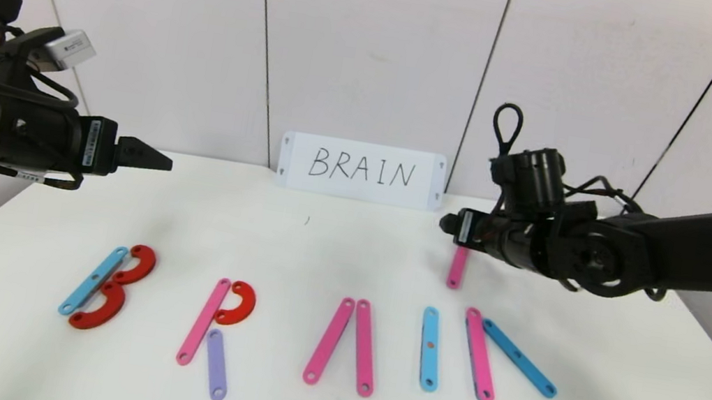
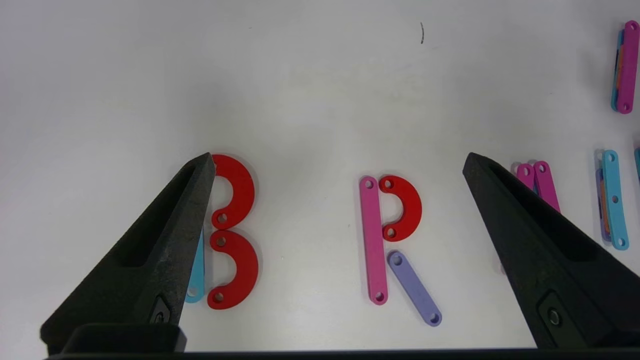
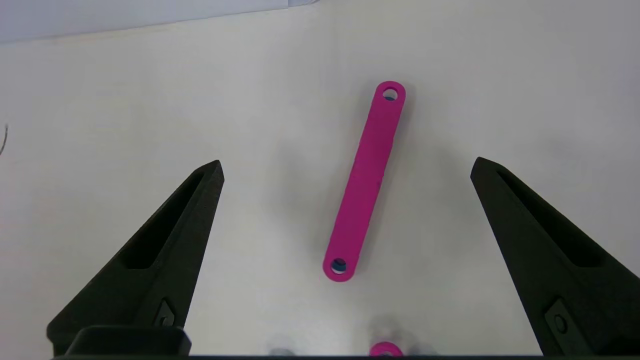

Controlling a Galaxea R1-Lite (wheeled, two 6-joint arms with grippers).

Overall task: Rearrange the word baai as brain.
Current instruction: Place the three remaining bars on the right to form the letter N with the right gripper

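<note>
White surface (image 1: 320, 251) against a pale panelled wall; card reading BRAIN (image 1: 361, 170) upright at far edge. Letter row (image 1: 335, 338) of pink, blue, purple bars and red C-pieces along near edge. Spare pink bar (image 3: 364, 181) toward far right. Left end effector (image 2: 340, 165) wide open, empty, above left side. Right end effector (image 3: 347, 167) wide open, empty, over spare bar.
</note>
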